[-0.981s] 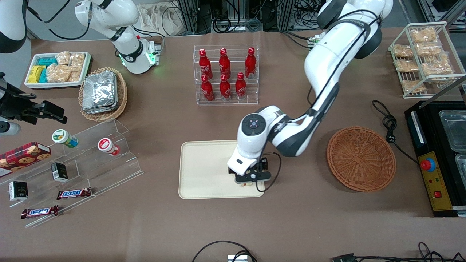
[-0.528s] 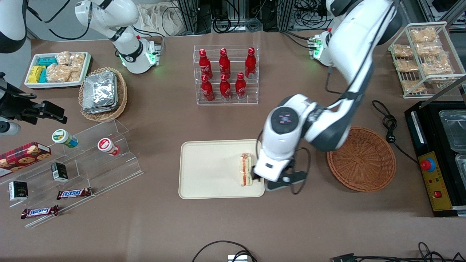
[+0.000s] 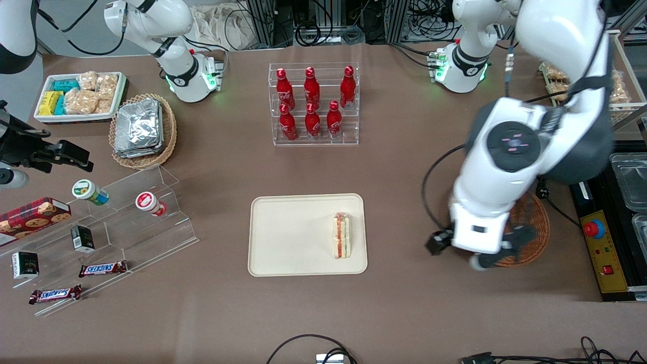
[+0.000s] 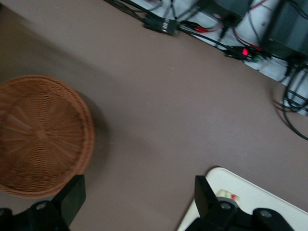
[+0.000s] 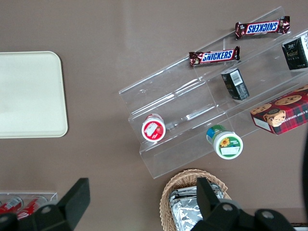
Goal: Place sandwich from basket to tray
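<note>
The sandwich [image 3: 342, 235], a wedge with red and pale layers, lies on the cream tray [image 3: 288, 237] near the tray's edge toward the basket. No gripper touches it. My left gripper [image 3: 472, 252] hangs high above the table between tray and basket, over the basket's rim. It is open, with only bare brown table between its fingers [image 4: 73, 192]. The reddish-brown wicker basket [image 3: 537, 228] is mostly hidden by the arm in the front view. In the left wrist view the gripper [image 4: 139, 190] is wide open, the basket [image 4: 41, 134] holds nothing, and a corner of the tray [image 4: 260, 197] shows a sliver of the sandwich [image 4: 229, 196].
A clear rack of red bottles [image 3: 313, 103] stands farther from the front camera than the tray. A stepped acrylic shelf [image 3: 126, 222] with snacks lies toward the parked arm's end. A black unit with a red button [image 3: 594, 228] and a wire rack of snacks [image 3: 621, 86] border the working arm's end.
The gripper let go of the sandwich on the tray, rose, and swung toward the working arm's end, ending over the basket's rim. The sandwich stays on the tray.
</note>
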`<state>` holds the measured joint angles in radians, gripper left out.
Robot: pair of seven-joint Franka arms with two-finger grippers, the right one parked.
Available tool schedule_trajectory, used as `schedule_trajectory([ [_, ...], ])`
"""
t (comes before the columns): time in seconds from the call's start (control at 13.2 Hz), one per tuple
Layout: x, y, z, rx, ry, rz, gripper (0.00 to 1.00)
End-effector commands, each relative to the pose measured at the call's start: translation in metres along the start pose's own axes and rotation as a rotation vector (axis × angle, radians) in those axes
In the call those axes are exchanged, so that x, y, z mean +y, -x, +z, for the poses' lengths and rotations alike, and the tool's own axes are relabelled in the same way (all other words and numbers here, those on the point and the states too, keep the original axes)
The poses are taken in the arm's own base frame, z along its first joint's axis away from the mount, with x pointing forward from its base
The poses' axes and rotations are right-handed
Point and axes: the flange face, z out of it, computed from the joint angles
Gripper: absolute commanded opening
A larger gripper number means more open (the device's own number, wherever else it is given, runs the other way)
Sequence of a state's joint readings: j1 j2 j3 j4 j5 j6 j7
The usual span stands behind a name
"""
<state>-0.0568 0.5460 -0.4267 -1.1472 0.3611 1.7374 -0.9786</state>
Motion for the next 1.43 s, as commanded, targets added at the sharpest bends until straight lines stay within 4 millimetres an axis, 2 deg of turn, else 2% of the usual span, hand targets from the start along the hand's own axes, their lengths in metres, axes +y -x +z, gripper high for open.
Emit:
schedule_trajectory([
  [0.0, -0.046, -0.014, -0.021, -0.058, -0.033, 0.024, 1.00],
  [0.15, -0.064, -0.018, -0.029, -0.071, -0.034, 0.033, 1.00],
  [0.53, -0.082, -0.024, -0.039, -0.069, -0.029, 0.024, 1.00],
  [0.75, -0.098, -0.021, -0.047, -0.074, -0.039, 0.132, 1.00],
  [1.21, -0.170, -0.026, -0.067, -0.089, -0.042, 0.229, 1.00],
  [1.36, -0.191, -0.012, -0.077, -0.102, -0.035, 0.324, 1.00],
])
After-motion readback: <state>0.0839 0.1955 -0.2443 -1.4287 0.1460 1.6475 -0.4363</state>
